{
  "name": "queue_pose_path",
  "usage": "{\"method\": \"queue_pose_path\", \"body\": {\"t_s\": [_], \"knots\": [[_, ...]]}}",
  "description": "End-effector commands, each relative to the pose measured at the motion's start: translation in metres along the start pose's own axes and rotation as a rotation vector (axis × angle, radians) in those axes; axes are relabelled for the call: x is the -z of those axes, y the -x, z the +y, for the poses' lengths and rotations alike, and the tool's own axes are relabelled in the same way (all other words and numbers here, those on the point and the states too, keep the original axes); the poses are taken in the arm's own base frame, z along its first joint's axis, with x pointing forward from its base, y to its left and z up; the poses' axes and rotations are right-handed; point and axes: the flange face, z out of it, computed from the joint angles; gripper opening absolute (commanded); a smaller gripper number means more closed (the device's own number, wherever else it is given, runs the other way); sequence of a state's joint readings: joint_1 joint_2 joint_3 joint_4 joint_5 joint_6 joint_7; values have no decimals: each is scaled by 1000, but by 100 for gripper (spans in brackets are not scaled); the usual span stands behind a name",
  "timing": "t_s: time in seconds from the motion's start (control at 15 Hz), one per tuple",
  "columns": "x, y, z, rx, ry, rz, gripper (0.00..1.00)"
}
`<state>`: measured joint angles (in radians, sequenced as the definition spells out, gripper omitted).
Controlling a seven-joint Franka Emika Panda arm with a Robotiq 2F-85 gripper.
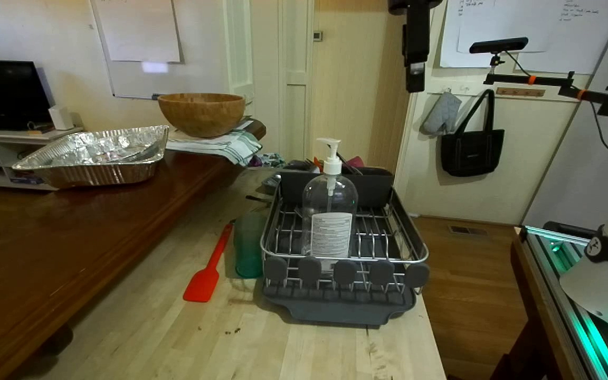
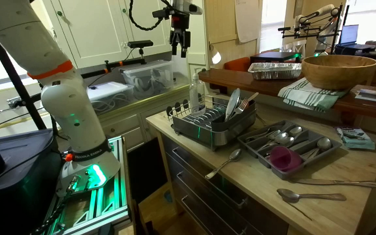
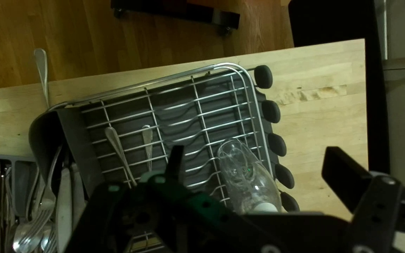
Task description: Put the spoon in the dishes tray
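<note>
A metal spoon (image 2: pixel 224 164) lies on the wooden counter beside the rack, its handle at the counter's edge. In the wrist view a handle, seemingly this spoon's (image 3: pixel 42 72), juts past the edge; its bowl is hidden. Another spoon (image 2: pixel 312 196) lies near the counter's far end. I cannot tell which is meant. The dishes tray (image 2: pixel 191 128), a dark wire rack, shows in both exterior views (image 1: pixel 342 311) and below me in the wrist view (image 3: pixel 174 121). My gripper (image 2: pixel 179 55) hangs high above it, open and empty, its fingers (image 3: pixel 253 154) wide apart.
A clear pump bottle (image 2: pixel 197 94) stands in the rack. A caddy (image 2: pixel 222 125) there holds knives and forks. A grey cutlery tray (image 2: pixel 284 173) with a pink cup (image 2: pixel 284 158) is nearby. A knife (image 2: pixel 338 182), red spatula (image 1: pixel 206 277) and green cup (image 1: pixel 248 248) lie around.
</note>
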<state>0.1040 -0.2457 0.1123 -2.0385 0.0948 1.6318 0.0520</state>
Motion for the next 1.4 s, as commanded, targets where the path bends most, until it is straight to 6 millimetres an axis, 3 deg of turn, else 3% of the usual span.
{"method": "queue_pose_path", "body": {"t_s": [0.0,0.33,0.6,0.67,0.73,0.87,1.07,1.33], "knots": [[-23,36,58,22,-28,-7,100],[-58,81,154,35,-40,-70,100],[-82,109,206,57,51,-137,100],[-84,107,214,-29,79,-147,100],[-77,101,206,25,23,-146,100],[-81,105,216,-8,44,-157,100],[-81,105,215,-18,52,-159,100],[-109,113,241,69,117,-79,100]]}}
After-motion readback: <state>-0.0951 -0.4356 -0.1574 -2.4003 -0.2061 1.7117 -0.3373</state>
